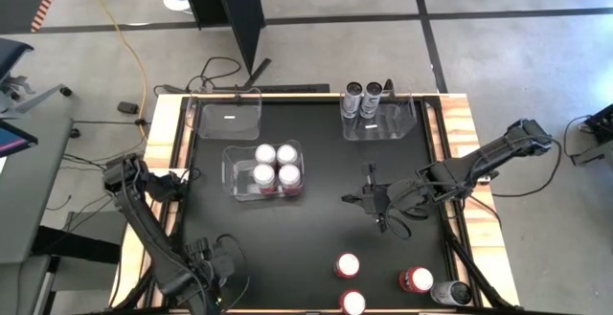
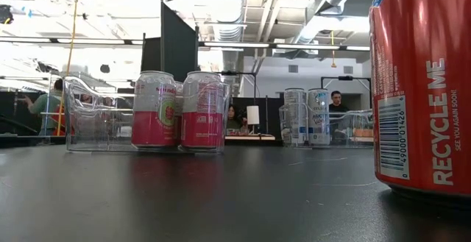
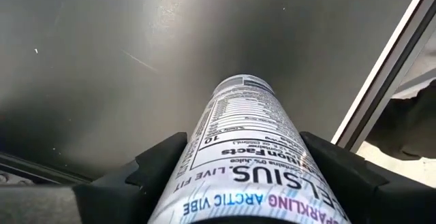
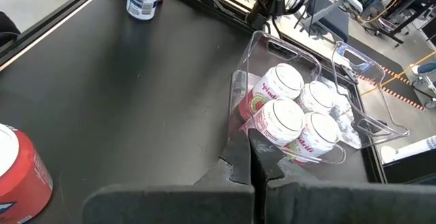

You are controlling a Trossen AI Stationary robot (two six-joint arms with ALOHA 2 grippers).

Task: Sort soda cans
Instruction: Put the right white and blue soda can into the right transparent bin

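Meanwhile, left tool point(image 3: 238, 183) pinching silver can point(image 3: 248, 149) beside table edge point(image 3: 381, 81); right tool point(image 4: 252, 159) pressed together.

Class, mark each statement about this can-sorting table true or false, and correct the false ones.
1. The middle bin holds four pink-and-white cans. True.
2. The right gripper holds a red can. False: it is shut on nothing, over the table's middle.
3. The far-right bin holds two silver cans. True.
4. The far-left bin is full of red cans. False: no cans show in it; the red cans stand loose near the front edge.
5. The left gripper grips a white-labelled can. True.
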